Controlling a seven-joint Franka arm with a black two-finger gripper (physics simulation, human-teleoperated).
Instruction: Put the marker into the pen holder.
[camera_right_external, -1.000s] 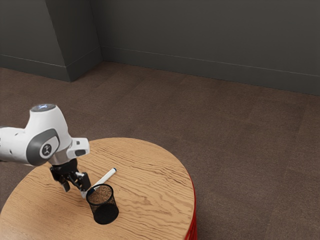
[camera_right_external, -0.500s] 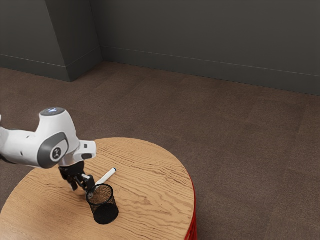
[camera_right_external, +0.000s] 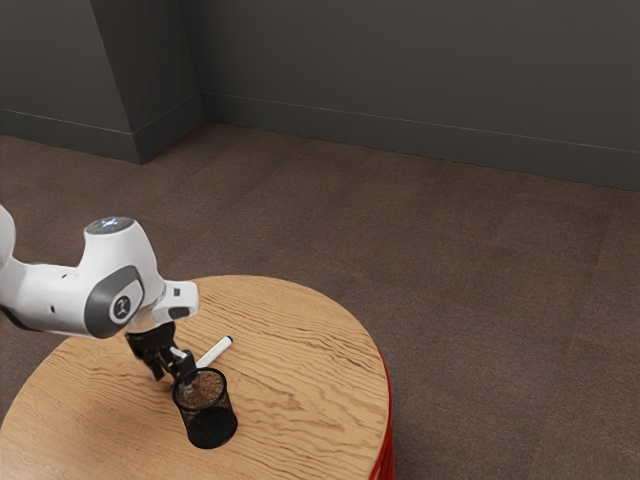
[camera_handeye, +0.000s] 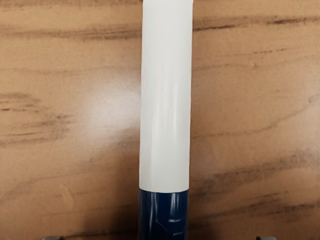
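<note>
Table (camera_right_external: 310, 340): round and wooden, bearing both of the task's objects.
Arm (camera_right_external: 120, 290): reaching over the table, its hand hanging low beside the holder.
Pen holder (camera_right_external: 211, 428): black mesh, standing upright just beside the gripper.
Gripper (camera_right_external: 171, 379): its two fingers standing apart, astride the marker, clamping nothing.
Marker (camera_right_external: 215, 351): lying on the table outside the holder, partly behind the gripper; whether it is touching the holder, I cannot tell.
Handling: probably light and stiff, its smooth round barrel (camera_handeye: 166, 100) likely to be rolling or slipping under an uneven squeeze.
Where to hold: squarely across the body, near where the barrel is meeting the blue cap (camera_handeye: 163, 215), leaving enough length for tipping upright.
Exterior view: giving the holder's open mouth and its nearness to the hand.
Wrist view: giving the marker's alignment, running between the fingers, and the cap seam.
</note>
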